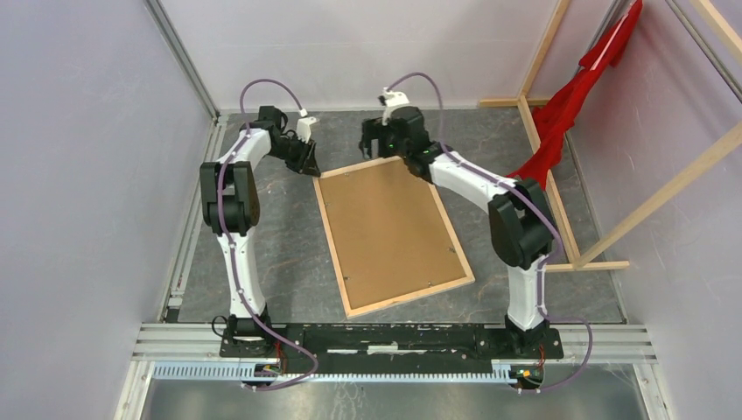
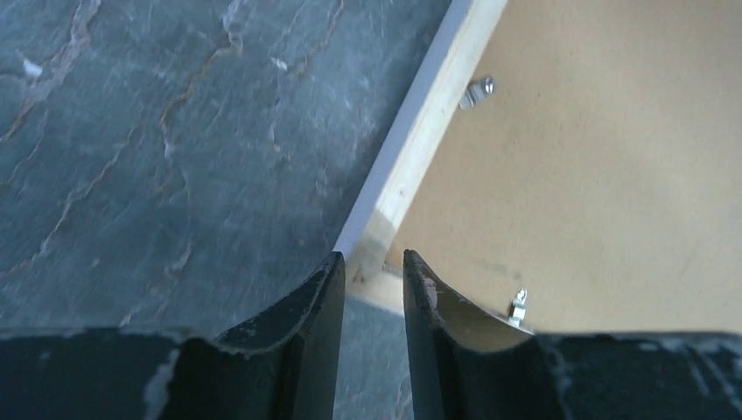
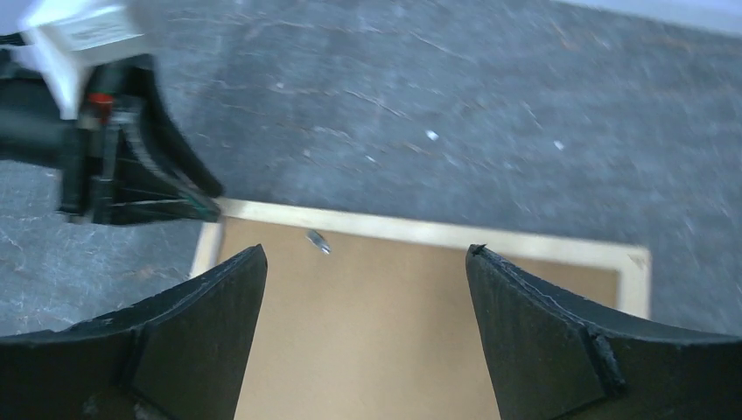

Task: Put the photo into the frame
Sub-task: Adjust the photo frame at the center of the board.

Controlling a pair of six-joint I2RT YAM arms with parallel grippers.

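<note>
The frame (image 1: 332, 236) lies face down on the dark table, its bare wood back up, with the brown backing board (image 1: 389, 232) set inside it. No photo shows in any view. My left gripper (image 1: 308, 162) is at the frame's far left corner. In the left wrist view the left gripper (image 2: 372, 260) has its jaws a narrow gap apart, with the corner of the frame (image 2: 429, 131) just at the tips. My right gripper (image 3: 367, 262) hangs wide open over the table, just beyond the far border of the frame (image 3: 437, 234).
Bare wooden beams (image 1: 560, 201) and a red cloth (image 1: 577, 96) stand at the right. Small metal tabs (image 2: 477, 90) sit along the frame's inner edge. Walls close in the left and back. A metal rail (image 1: 394, 350) runs along the near edge.
</note>
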